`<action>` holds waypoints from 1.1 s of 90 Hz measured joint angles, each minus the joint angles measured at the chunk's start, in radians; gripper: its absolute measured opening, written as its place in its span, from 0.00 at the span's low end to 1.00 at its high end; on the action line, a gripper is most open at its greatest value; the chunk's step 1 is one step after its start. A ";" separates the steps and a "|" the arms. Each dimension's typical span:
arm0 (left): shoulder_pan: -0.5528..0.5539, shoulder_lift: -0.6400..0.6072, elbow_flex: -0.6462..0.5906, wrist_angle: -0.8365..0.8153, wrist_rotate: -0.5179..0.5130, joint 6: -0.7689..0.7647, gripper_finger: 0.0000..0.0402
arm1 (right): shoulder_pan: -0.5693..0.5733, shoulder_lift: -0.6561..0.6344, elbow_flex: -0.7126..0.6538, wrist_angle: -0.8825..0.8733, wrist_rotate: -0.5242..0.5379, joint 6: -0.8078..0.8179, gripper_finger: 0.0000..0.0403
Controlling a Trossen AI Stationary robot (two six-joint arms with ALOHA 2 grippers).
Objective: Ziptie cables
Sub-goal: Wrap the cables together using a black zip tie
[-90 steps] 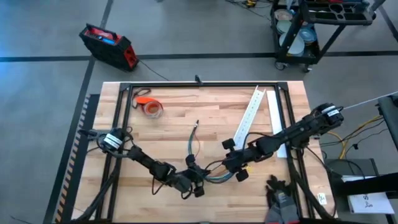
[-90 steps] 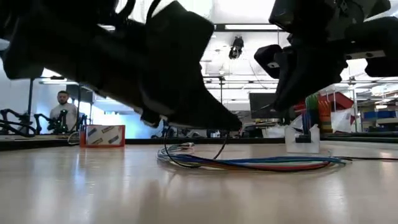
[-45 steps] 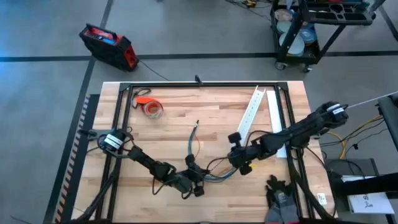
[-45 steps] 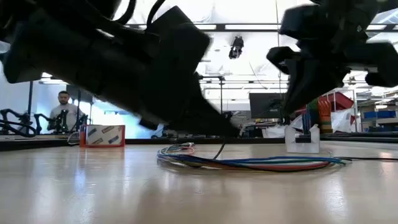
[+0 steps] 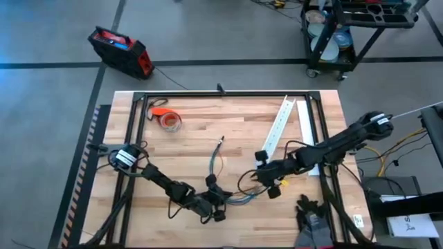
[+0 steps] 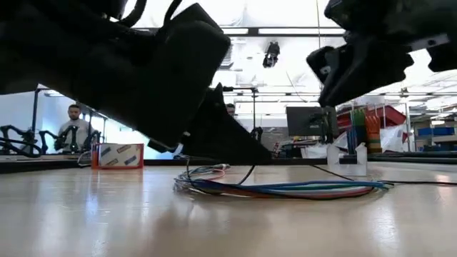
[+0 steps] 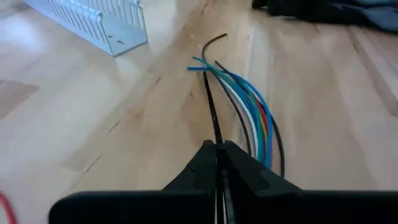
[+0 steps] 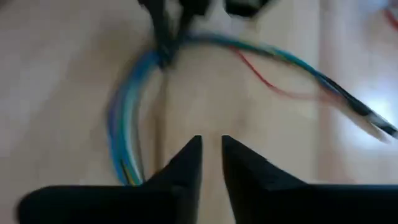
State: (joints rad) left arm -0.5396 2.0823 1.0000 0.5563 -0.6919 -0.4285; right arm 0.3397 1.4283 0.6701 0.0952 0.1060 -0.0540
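The cables [image 5: 216,164] lie loose on the wooden table as a bundle of green, blue, white and dark wires [image 7: 252,109], curving from the table's middle toward the near edge. The ziptie [image 7: 210,106], a thin dark strip, is held up off the table beside them. My left gripper [image 5: 220,200] is low near the front edge, shut on the ziptie. My right gripper [image 5: 268,175] hovers just right of the bundle, its fingers [image 8: 186,158] a little apart with nothing between them; the cables [image 8: 134,93] lie ahead of it. My left gripper pinches one end of the ziptie [image 7: 216,138] between its two shut fingertips. The fingers lie low and along the strip. The rest of the ziptie sticks out straight ahead above the table next to the wires.
A long white slotted channel [image 5: 277,130] lies slanted at the back right. An orange tape roll [image 5: 168,121] sits at the back left. A dark glove [image 5: 311,211] lies at the near right edge. A person [image 6: 71,127] stands far off in the room.
My right gripper has drawn back a little toward the table's right edge and risen, away from the cables. My left gripper has stayed low over the near end of the bundle.
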 joint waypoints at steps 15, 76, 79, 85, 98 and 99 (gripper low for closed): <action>0.000 -0.001 0.000 -0.003 -0.001 0.006 0.00 | 0.000 0.181 -0.015 0.212 -0.012 0.064 0.34; 0.012 -0.005 0.000 -0.019 -0.008 -0.006 0.00 | 0.011 0.396 0.126 0.256 -0.036 0.080 0.07; 0.013 -0.007 0.001 -0.017 -0.008 -0.005 0.00 | 0.011 0.399 0.126 0.256 -0.036 0.078 0.04; 0.015 -0.013 0.002 -0.019 -0.007 0.001 0.00 | 0.011 0.399 0.125 0.249 -0.035 0.067 0.01; 0.015 -0.024 0.002 -0.030 -0.006 0.005 0.00 | 0.011 0.395 0.125 0.245 -0.035 0.056 0.01; 0.015 -0.024 0.002 -0.030 -0.006 0.005 0.00 | 0.011 0.394 0.125 0.242 -0.035 0.054 0.01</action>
State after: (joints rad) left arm -0.5243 2.0583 1.0016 0.5260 -0.6976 -0.4236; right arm 0.3511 1.8224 0.7956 0.3369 0.0708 -0.0001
